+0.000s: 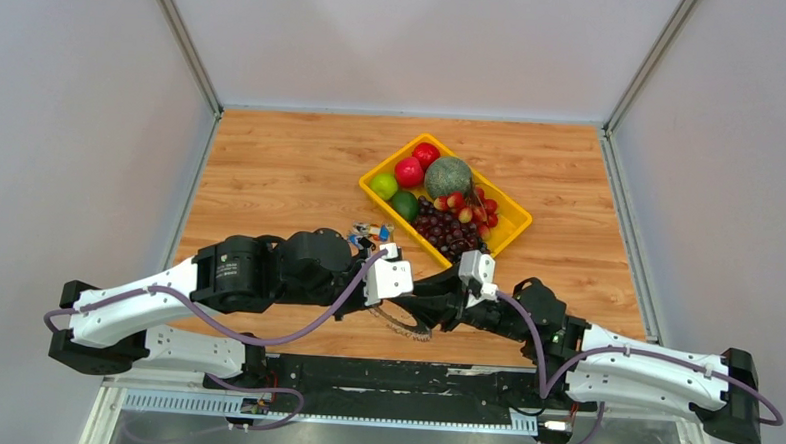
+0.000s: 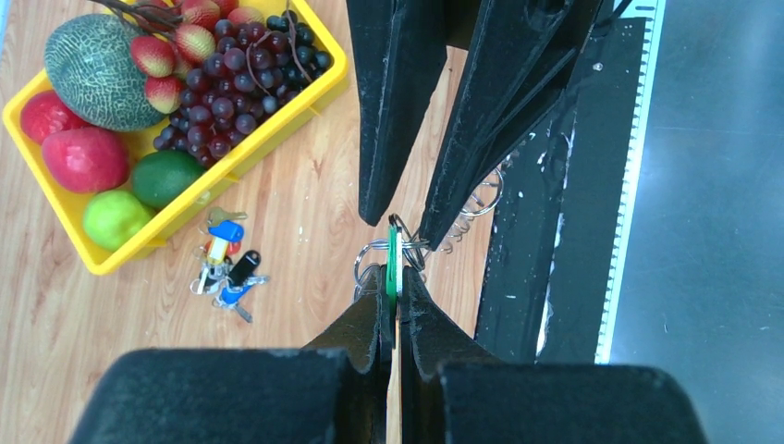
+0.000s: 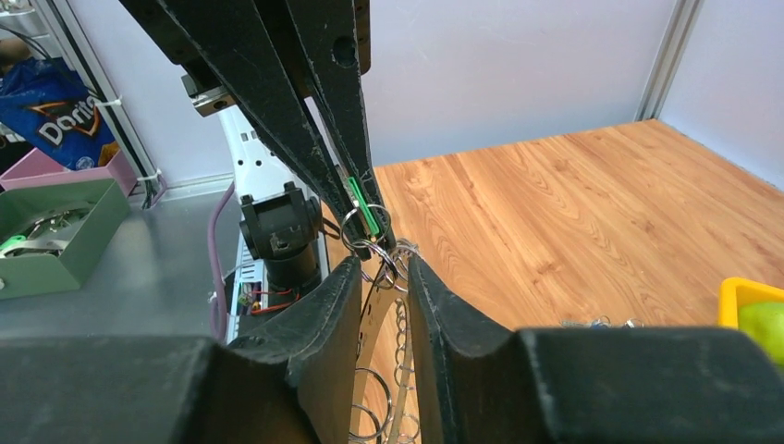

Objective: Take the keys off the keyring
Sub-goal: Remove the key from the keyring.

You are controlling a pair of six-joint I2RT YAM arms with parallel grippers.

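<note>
keyring [image 1: 405,329] near front edge, tray [image 1: 516,223] behind

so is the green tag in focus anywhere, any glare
left wrist: green tag crisp, left gripper dark and soft; right wrist: tag crisp, keyring hanging below blurs; top external: evenly lit, no harsh glare, arms hide the tag

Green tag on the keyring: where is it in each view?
Top external: not visible; too small or hidden.
Left wrist: green tag at centre, pinched by the left end effector.
Right wrist: tag left of centre, above the right end effector.
Shared landmark: yellow tray.
</note>
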